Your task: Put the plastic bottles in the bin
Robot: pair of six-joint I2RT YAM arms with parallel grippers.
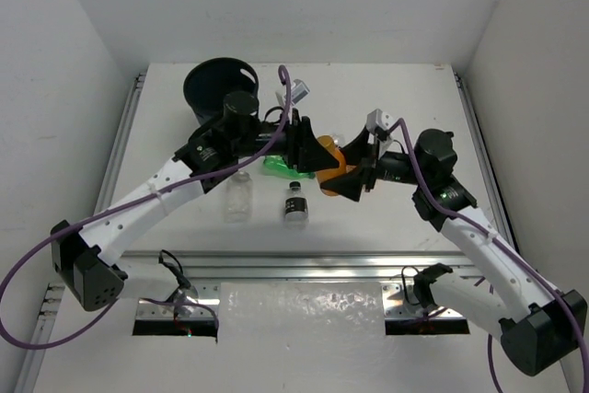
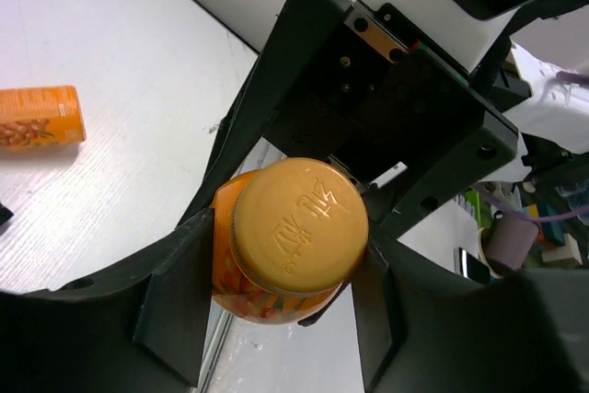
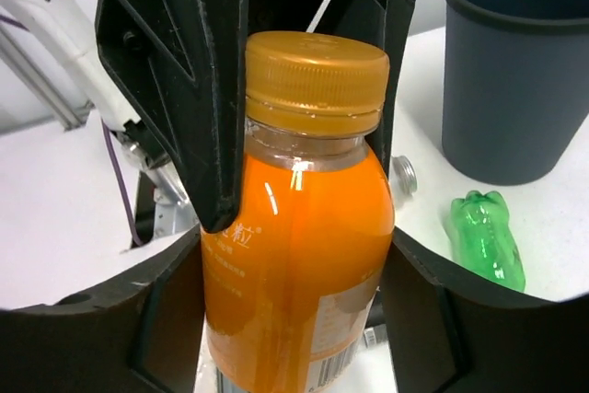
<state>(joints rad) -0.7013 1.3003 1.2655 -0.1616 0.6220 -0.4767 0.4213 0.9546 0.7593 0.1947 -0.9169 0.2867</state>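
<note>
Orange plastic bottle (image 3: 294, 227), pinched by both left hand (image 2: 276, 264) and right hand (image 3: 294, 310) mid-frame, not yet in round dark-grey plastic bin (image 1: 195, 80), upper left; crumpled green bottle (image 1: 279, 167), plain clear bottle (image 1: 238, 195) and black-labelled bottle (image 1: 295, 202) wait on white desk (image 1: 386, 89).

we see a white table (image 1: 386, 218) boxed in by plain white walls (image 1: 55, 62). a metal rail (image 1: 304, 269) runs across its near edge, and 2 thinner metal strips (image 1: 124, 135) run down its sides. just nearer than the rail lies a frosted, wrinkled sheet (image 1: 304, 306). in the right wrist view, 1 small silver round cap (image 3: 402, 175) lies on the table.
</note>
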